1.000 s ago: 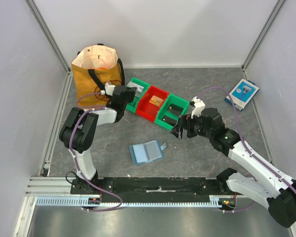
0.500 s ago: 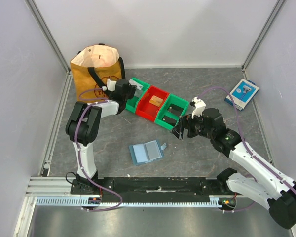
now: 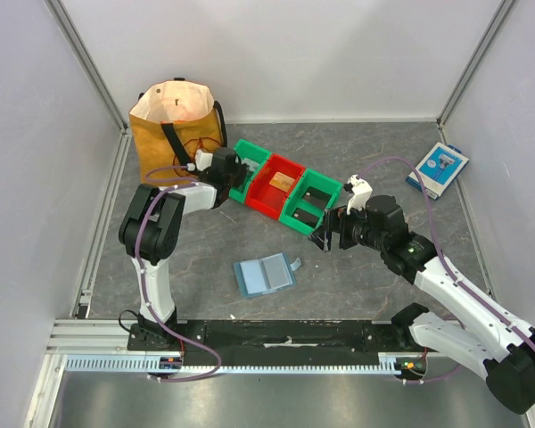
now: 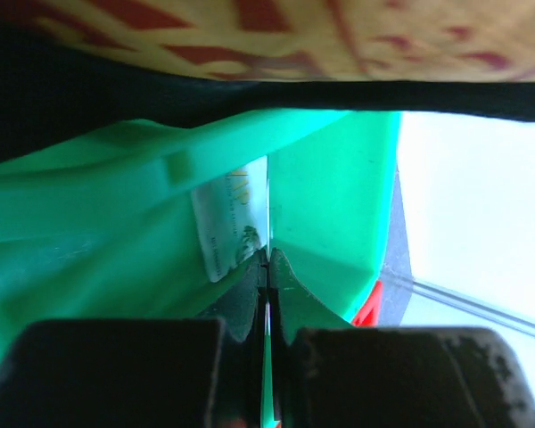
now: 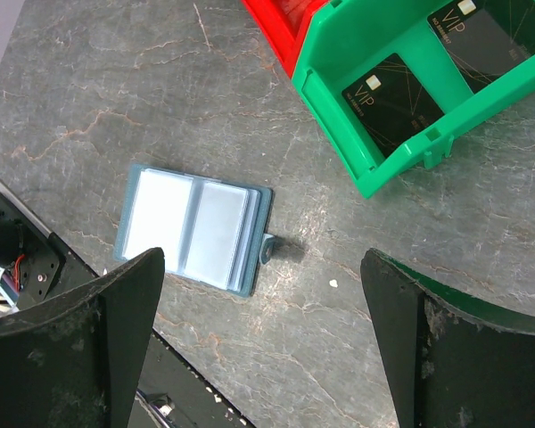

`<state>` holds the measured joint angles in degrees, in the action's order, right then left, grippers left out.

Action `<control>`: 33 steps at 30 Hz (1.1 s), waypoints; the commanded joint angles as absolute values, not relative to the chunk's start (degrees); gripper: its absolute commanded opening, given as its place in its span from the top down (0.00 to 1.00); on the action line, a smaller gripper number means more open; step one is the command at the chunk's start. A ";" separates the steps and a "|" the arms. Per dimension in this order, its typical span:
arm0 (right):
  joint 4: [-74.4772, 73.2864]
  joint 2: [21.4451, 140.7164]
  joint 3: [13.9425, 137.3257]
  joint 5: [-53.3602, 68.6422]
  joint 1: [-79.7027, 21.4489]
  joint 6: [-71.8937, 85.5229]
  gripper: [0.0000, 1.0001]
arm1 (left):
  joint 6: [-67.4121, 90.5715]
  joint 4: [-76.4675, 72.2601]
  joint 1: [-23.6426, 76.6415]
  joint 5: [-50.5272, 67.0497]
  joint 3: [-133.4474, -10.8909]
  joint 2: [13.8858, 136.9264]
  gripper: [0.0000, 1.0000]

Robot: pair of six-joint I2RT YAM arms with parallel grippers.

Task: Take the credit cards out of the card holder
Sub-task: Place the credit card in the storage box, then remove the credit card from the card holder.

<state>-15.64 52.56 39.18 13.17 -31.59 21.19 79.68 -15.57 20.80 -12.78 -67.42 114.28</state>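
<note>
The card holder (image 3: 265,275) lies open on the table, pale pockets up; it also shows in the right wrist view (image 5: 192,227), snap tab to the right. My left gripper (image 3: 234,168) reaches into the left green bin (image 3: 248,157). In the left wrist view it (image 4: 268,259) is shut on a thin pale credit card seen edge-on (image 4: 267,201). Another pale card (image 4: 225,227) leans inside that bin. My right gripper (image 3: 325,234) hovers open and empty above the table, right of the wallet (image 5: 263,259). Two black cards (image 5: 392,89) lie in the right green bin (image 5: 334,116).
A red bin (image 3: 269,198) between the green bins holds an orange-tan card (image 3: 281,181). A tan bag (image 3: 174,125) stands at the back left, just behind the left gripper. A blue-and-white box (image 3: 437,169) lies at the far right.
My left gripper has pushed almost straight down into the left green bin with the pale card. The right arm and the wallet have hardly moved.
</note>
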 commanded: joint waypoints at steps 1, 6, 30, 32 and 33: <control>-15.82 51.59 40.52 12.92 -31.38 20.92 0.02 | 84.20 -14.41 20.83 -14.15 -65.74 111.18 0.98; -15.82 51.50 39.90 12.75 -31.29 21.00 0.02 | 82.97 -14.15 20.74 -14.68 -66.09 111.62 0.77; -13.37 55.10 38.94 17.31 -31.99 25.48 0.09 | 57.85 1.39 27.76 -7.65 -45.54 74.47 0.23; -12.31 56.77 38.93 17.14 -32.95 26.36 0.11 | 55.91 3.51 31.18 -8.35 -42.38 70.07 0.28; -11.87 57.47 39.02 16.79 -33.66 26.80 0.12 | 55.12 3.52 32.51 -8.09 -40.71 67.79 0.30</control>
<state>-16.34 55.48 39.07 15.57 -32.05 24.12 63.99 -1.10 27.77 -8.99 -45.23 75.24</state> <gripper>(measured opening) 0.899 0.739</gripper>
